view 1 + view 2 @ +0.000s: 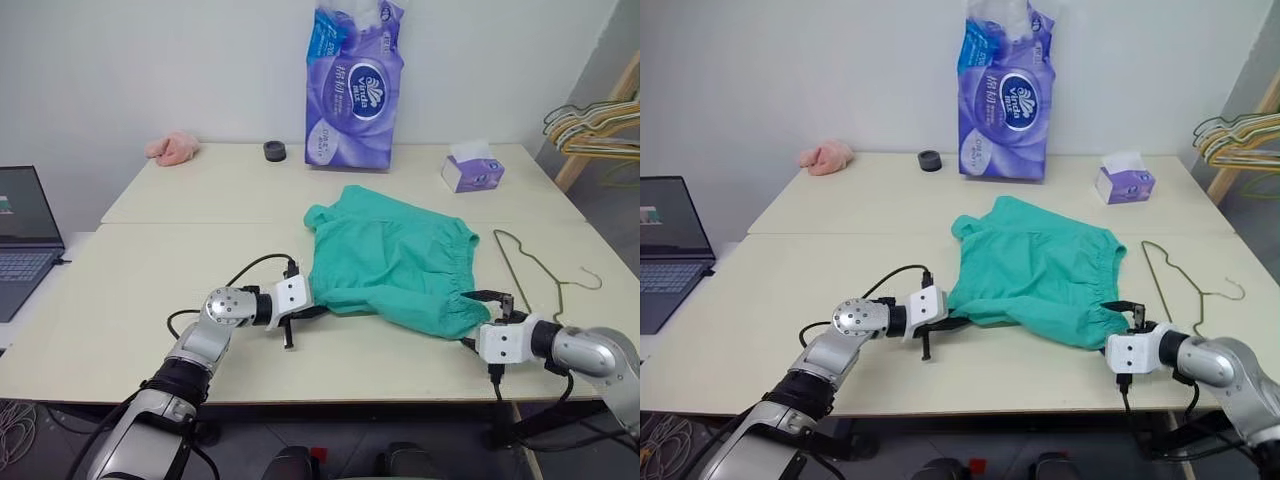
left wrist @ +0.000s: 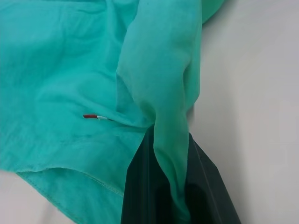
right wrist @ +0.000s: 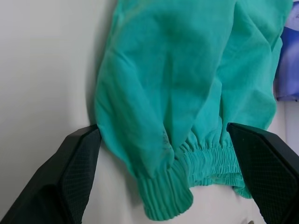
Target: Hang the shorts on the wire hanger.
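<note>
On the bench (image 1: 130,310), from the head camera, I see the shorts (image 1: 395,258) lying spread near the middle, waistband toward my right, with the wire hanger (image 1: 532,268) flat on the surface just beside them on that same side, apart from the cloth. My left gripper (image 1: 300,312) sits at the hem on the left edge of the shorts, and my right gripper (image 1: 490,310) is at the near corner of the waistband. I judge the step in hand is getting a two-point hold on the garment before bringing it to the hanger; to do it well I want the right jaws to take the gathered elastic itself, not just a loose fold, and I should keep the cloth from dragging across the hanger and knocking it askew.

In the left wrist view, my jaws are pinched tight on a fold of the teal fabric, which rises in a ridge straight out from between the black fingers (image 2: 140,191). That hold looks secure, though it is only a thin pleat, so a hard pull could slip it.

In the right wrist view, my jaws stand wide, one finger to each side of the ribbed waistband corner; the left-hand finger (image 3: 70,172) touches or nearly touches the fabric edge, and nothing is held yet.
</note>
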Controlling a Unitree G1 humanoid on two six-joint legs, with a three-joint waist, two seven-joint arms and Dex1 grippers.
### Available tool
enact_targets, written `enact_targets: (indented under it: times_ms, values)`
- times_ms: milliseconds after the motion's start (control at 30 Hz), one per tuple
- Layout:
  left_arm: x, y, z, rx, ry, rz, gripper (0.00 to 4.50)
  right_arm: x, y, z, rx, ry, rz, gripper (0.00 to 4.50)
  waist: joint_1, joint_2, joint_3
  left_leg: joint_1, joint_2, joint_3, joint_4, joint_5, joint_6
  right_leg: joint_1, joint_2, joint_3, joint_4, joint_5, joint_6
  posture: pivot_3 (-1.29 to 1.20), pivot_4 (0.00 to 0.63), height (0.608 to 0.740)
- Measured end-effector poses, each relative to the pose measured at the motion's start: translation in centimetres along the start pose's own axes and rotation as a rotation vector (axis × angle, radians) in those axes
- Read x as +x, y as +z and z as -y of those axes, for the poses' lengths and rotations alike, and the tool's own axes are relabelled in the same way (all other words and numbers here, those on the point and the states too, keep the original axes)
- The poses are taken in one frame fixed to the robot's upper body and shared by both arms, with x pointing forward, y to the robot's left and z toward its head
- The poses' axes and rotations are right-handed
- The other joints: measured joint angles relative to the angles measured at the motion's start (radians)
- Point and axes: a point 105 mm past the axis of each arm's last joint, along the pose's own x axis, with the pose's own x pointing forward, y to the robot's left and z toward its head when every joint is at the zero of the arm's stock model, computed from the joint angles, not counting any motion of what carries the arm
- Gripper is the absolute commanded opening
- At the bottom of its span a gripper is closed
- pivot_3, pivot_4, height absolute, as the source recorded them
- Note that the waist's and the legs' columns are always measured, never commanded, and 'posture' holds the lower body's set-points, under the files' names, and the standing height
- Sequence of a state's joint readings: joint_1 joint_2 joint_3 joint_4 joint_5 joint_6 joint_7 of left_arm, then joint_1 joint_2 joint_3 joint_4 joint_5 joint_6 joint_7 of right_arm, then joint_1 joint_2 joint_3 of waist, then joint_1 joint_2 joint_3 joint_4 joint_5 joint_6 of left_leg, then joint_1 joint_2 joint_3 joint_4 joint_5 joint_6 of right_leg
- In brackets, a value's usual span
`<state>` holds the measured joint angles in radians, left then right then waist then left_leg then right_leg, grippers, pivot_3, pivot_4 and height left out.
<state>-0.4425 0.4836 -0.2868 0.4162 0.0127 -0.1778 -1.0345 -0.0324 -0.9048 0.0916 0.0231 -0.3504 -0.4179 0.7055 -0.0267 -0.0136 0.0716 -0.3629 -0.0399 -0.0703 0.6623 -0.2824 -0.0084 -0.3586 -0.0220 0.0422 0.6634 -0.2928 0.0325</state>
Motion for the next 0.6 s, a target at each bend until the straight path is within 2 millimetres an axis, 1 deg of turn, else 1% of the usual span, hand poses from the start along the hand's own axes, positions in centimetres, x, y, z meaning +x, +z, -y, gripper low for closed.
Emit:
enact_targets:
  times_ms: [100,133,367,467,600]
  values:
    - [0.0,0.3,0.0,0.009,0.000,0.008,0.00,0.6,0.0,0.4,-0.028,0.023,-0.001,3.87,-0.001,0.000,0.000,0.000,0.000,0.000,0.000,0.000,0.000,0.000,0.000,0.000,0.001,0.000,0.000,-0.05,0.027,0.740]
    - [0.0,0.3,0.0,0.009,0.000,0.008,0.00,0.9,0.0,0.5,-0.031,0.031,0.000,3.55,-0.002,0.000,0.000,0.000,0.000,0.000,0.000,0.000,0.000,0.000,0.000,0.000,0.001,0.000,0.000,-0.05,0.026,0.740]
    - [-0.3,0.2,0.4,-0.011,-0.009,0.004,0.00,1.4,0.0,0.0,-0.003,0.114,0.004,1.09,-0.002,0.000,0.000,0.000,0.000,0.000,0.000,0.000,0.000,0.000,0.000,0.000,0.001,0.000,0.000,-0.05,0.027,0.740]
    - [-1.3,0.2,1.9,-0.066,-0.088,-0.003,0.00,1.3,0.2,-0.1,0.031,0.146,0.010,0.06,-0.007,0.001,0.000,0.000,0.000,0.000,0.000,0.000,0.000,-0.001,0.000,0.000,0.001,0.000,0.000,-0.05,0.036,0.740]
    - [-3.3,0.3,3.9,-0.132,-0.210,-0.040,0.00,0.8,0.8,0.1,0.082,0.190,0.030,0.02,-0.006,0.001,0.001,0.000,0.001,-0.001,0.000,0.000,0.000,-0.001,0.000,0.000,0.002,0.000,0.000,-0.05,0.038,0.740]
